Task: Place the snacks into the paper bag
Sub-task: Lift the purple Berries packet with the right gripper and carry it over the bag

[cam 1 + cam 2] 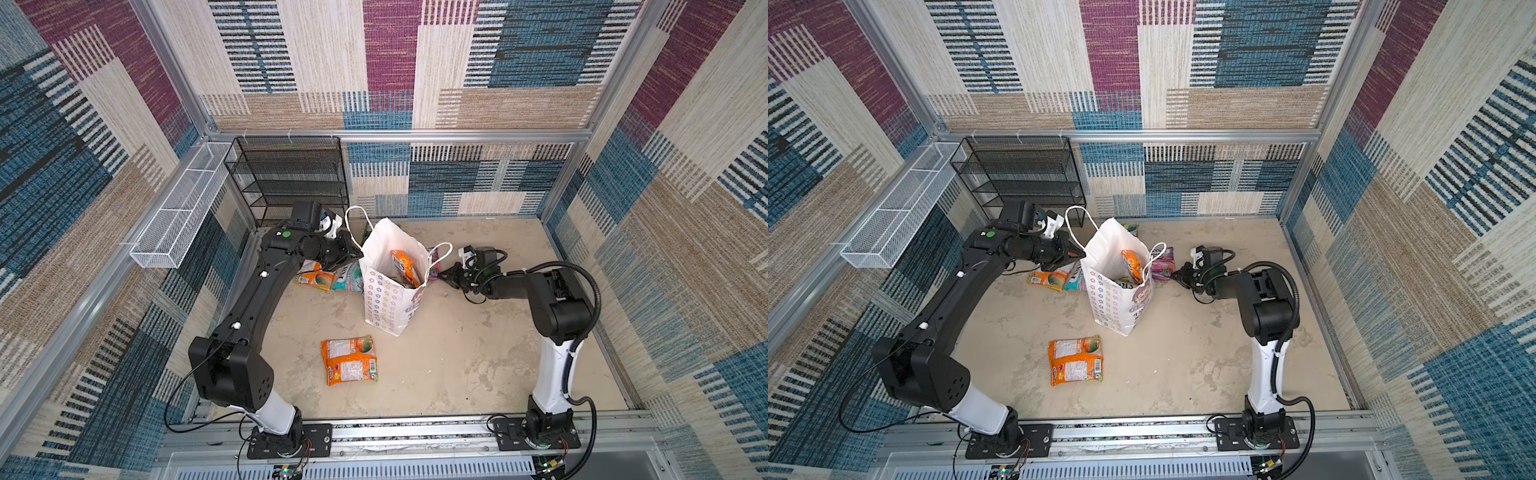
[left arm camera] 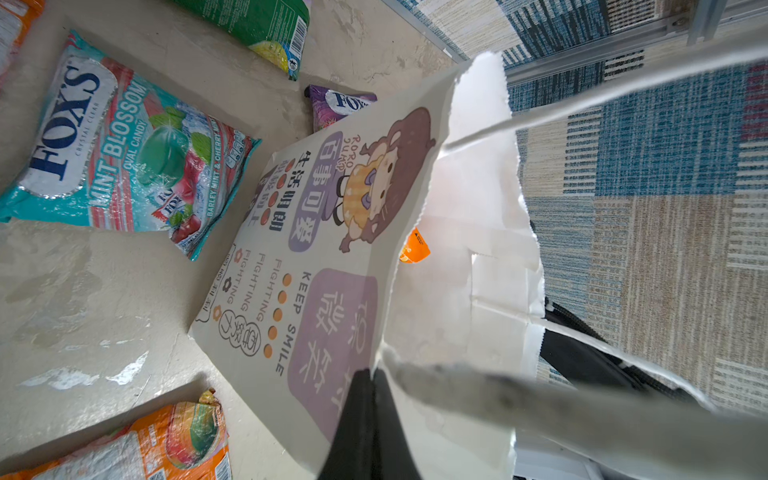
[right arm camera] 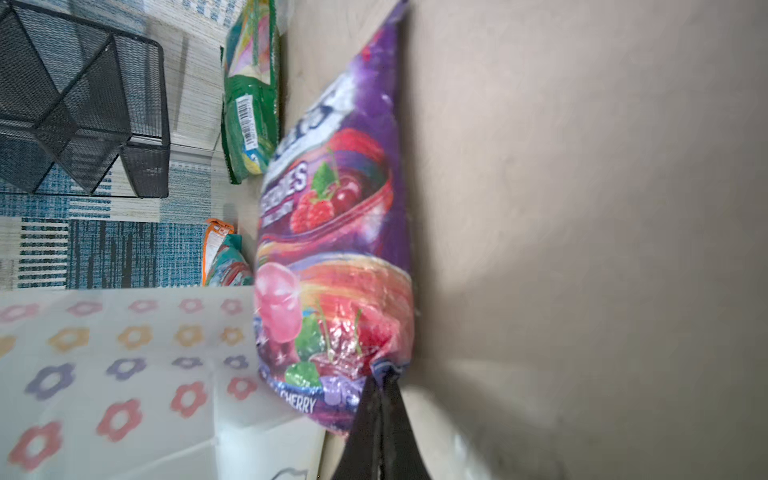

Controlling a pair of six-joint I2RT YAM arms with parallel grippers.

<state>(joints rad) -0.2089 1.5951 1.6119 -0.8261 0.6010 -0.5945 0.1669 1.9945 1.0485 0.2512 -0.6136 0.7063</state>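
Two pinches — left end effector (image 1: 358, 254) on bag (image 1: 386, 307), right (image 1: 443, 275) on purple packet (image 3: 345, 249)

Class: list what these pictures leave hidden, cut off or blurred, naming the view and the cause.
Both top views: the paper bag hides most of its contents beyond an orange packet.
Left wrist view: the frame edge cuts off the green packet.
Right wrist view: blur smears lettering on the purple packet.

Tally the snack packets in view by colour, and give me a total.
Orange: 3 (front orange packet, left orange packet, bagged orange packet)
Teal: 1 (teal packet)
Green: 1 (green packet)
Purple: 1 (purple packet)
Total: 6 visible; the paper bag may hide more.
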